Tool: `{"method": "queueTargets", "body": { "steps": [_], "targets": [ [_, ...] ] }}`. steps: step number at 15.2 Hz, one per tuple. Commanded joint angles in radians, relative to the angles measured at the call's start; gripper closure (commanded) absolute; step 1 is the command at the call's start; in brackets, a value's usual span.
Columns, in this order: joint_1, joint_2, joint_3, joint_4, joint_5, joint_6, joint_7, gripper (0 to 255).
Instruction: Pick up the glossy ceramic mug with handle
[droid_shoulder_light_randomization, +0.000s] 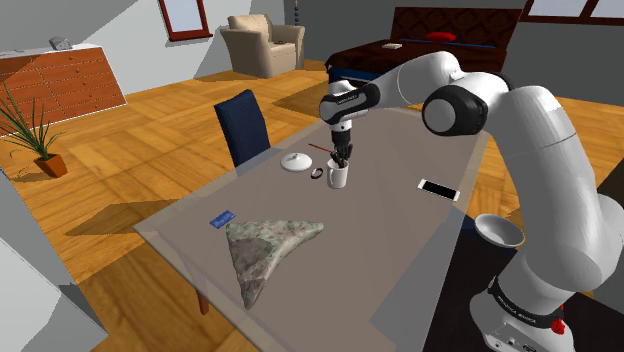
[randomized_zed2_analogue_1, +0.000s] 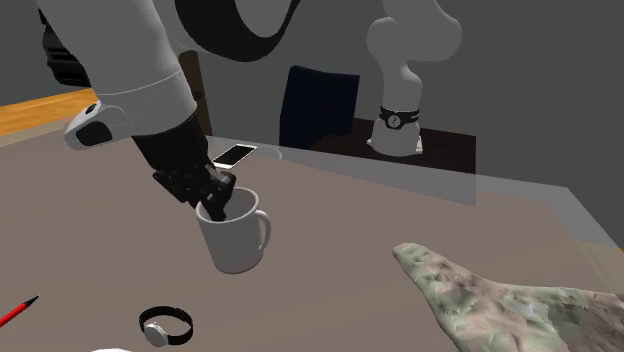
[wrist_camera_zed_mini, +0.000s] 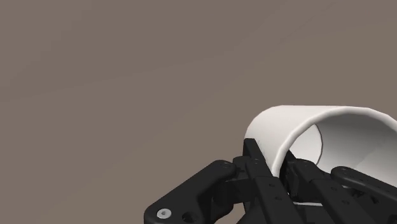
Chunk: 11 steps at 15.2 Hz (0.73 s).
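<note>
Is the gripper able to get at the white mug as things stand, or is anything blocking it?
Looks like yes: the gripper is right at the mug, clasping its wall across from the handle, with nothing in between.

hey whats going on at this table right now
The black gripper of the white arm is shut on the rim of the glossy white mug with a handle, one finger inside and one outside its wall. The mug leans a little over the grey-brown table; whether it has left the surface is unclear. A black wristwatch and a white phone lie nearby.
</note>
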Motion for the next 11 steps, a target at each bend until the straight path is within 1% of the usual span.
{"method": "queueTargets", "body": {
  "steps": [1,9,11],
  "targets": [
    [0.001,-0.012,0.0,0.007,-0.001,-0.019,0.002,255],
    [0.002,-0.053,-0.003,0.049,-0.005,-0.101,0.005,255],
    [0.002,-0.053,-0.003,0.05,-0.005,-0.103,0.005,255]
  ]
}}
